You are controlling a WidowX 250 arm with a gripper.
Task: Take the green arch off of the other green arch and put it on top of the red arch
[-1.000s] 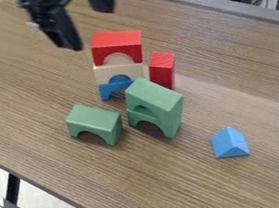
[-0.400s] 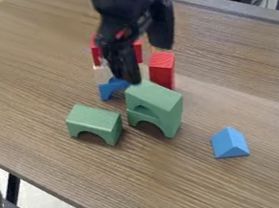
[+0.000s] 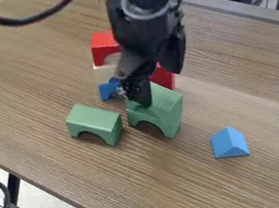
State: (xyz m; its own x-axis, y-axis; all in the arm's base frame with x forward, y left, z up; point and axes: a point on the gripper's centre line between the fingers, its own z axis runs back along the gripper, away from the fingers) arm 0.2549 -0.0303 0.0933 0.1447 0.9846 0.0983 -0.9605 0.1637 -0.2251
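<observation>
The gripper [image 3: 160, 83] stands open over the pair of green arches, its left finger in front of the upper one's left end and its right finger above and behind the pair. The upper green arch [image 3: 165, 99] rests on the lower green arch [image 3: 171, 127], partly covered by the left finger. Behind and to the left, the red arch [image 3: 103, 46] tops a stack, with its right part hidden by the gripper.
Beneath the red arch are a cream block [image 3: 104, 73] and a blue arch [image 3: 107, 91]. A red block [image 3: 163, 78] stands behind the green pair. Another green arch [image 3: 94, 123] lies left, a blue wedge [image 3: 229, 143] front right.
From the upper left the gripper has come right and down to the stacked green arches. The blocks have not moved.
</observation>
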